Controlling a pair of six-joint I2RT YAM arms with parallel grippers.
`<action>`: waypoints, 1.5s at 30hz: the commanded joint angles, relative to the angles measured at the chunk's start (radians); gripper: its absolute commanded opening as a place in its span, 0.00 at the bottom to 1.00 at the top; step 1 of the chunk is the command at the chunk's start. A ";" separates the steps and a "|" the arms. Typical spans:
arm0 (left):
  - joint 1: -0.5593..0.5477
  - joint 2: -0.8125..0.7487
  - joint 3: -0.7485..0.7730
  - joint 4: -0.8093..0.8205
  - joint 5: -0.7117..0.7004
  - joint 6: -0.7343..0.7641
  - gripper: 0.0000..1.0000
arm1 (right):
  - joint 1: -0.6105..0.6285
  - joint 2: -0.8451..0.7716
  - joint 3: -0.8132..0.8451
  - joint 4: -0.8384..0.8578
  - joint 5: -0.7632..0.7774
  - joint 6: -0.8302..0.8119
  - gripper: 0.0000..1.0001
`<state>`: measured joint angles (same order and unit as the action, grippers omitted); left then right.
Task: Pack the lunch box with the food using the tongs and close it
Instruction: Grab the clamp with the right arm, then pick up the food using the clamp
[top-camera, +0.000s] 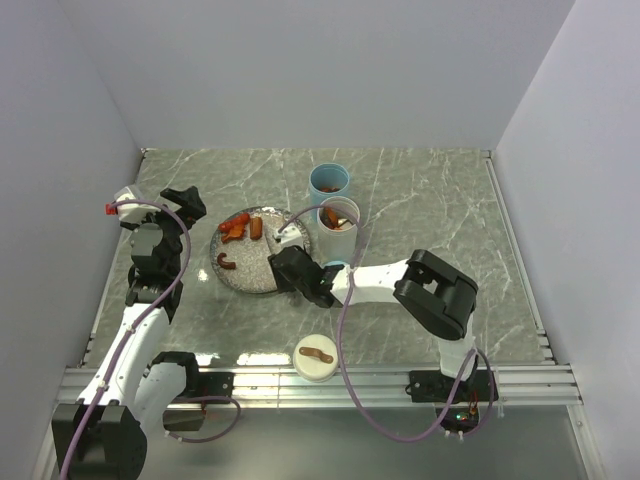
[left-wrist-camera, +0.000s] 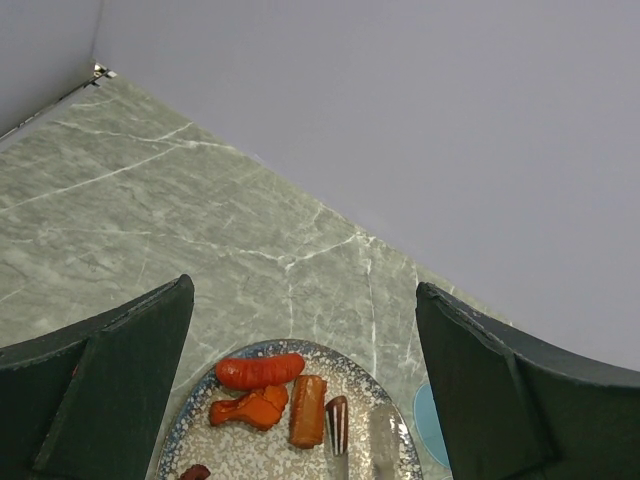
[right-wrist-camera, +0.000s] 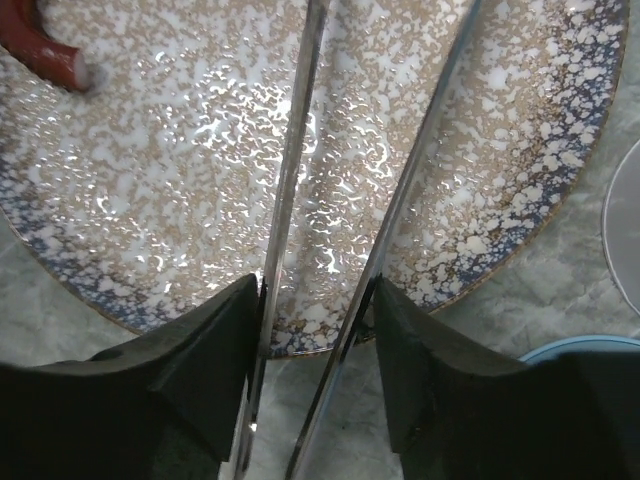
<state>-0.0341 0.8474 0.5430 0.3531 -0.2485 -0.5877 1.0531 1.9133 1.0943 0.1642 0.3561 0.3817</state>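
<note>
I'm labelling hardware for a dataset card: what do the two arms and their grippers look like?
The left arm and right arm have white links with black joint housings. A mauve cable loops along each. The left gripper and right gripper have dark, wedge-shaped fingers. A red tab marks the left wrist.

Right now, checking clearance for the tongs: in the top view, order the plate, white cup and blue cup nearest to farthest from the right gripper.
1. Plate, just under and left of the right gripper.
2. White cup, behind it, slightly right.
3. Blue cup, farther back, behind the white cup.
</note>
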 joint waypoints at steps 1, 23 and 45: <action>0.003 -0.021 -0.003 0.024 0.011 0.002 0.99 | -0.004 0.012 0.035 0.014 0.035 0.000 0.55; 0.003 -0.039 -0.005 0.017 0.003 0.002 0.99 | 0.070 -0.252 0.012 -0.098 0.224 -0.073 0.46; 0.003 -0.044 -0.006 0.014 -0.005 0.002 0.99 | 0.071 -0.132 0.069 -0.026 0.080 0.057 0.47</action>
<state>-0.0341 0.8215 0.5430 0.3485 -0.2512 -0.5877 1.1198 1.7809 1.1259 0.0689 0.4454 0.4046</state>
